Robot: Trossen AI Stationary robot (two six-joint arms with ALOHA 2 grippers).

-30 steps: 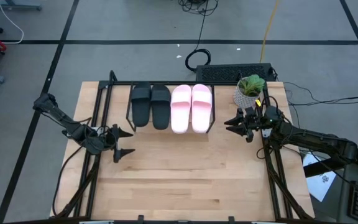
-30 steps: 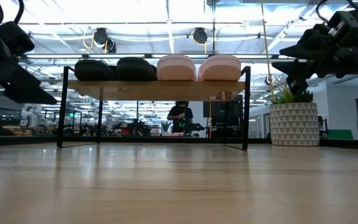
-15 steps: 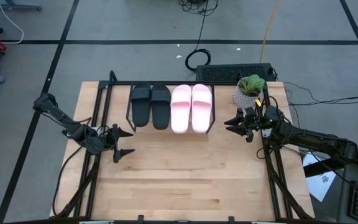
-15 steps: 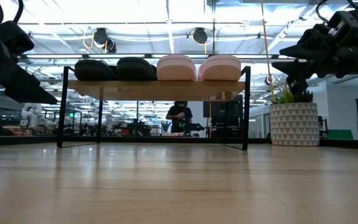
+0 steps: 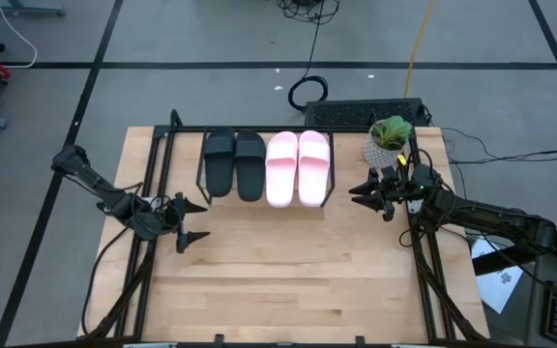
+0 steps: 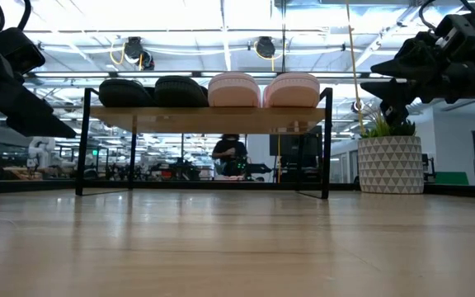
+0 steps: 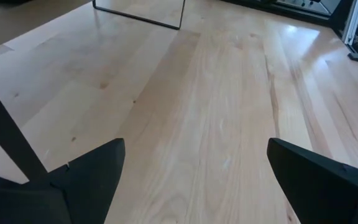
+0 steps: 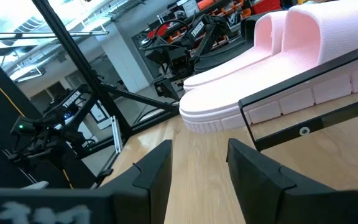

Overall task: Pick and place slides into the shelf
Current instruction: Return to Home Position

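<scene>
All four slides rest on top of the shelf [image 6: 213,120], which stands at the far side of the tabletop [image 5: 288,280]; the black pair [image 5: 219,162] fills the left half of the plank and the pink pair [image 5: 282,166] the right half, each slide lying close beside its mate in one tidy row; the right wrist view suggests the pink soles poke a little past the shelf's near edge, though they look well supported; nothing of the task lies loose on the tabletop, so the placing part of the job looks finished. The left end effector [image 5: 199,220] hangs above the left part of the tabletop, well apart from the shelf, its fingers spread wide with nothing between them; the right end effector [image 5: 353,195] hovers just beside the shelf's right end, near the potted plant [image 5: 389,135], its fingers parted by a narrower gap and likewise empty. Both seem held this way because there is nothing left to carry, and keeping them off to either side leaves the loaded shelf free from a stray knock; the white patterned pot holds only its small green plant and plays no part in the work.
</scene>
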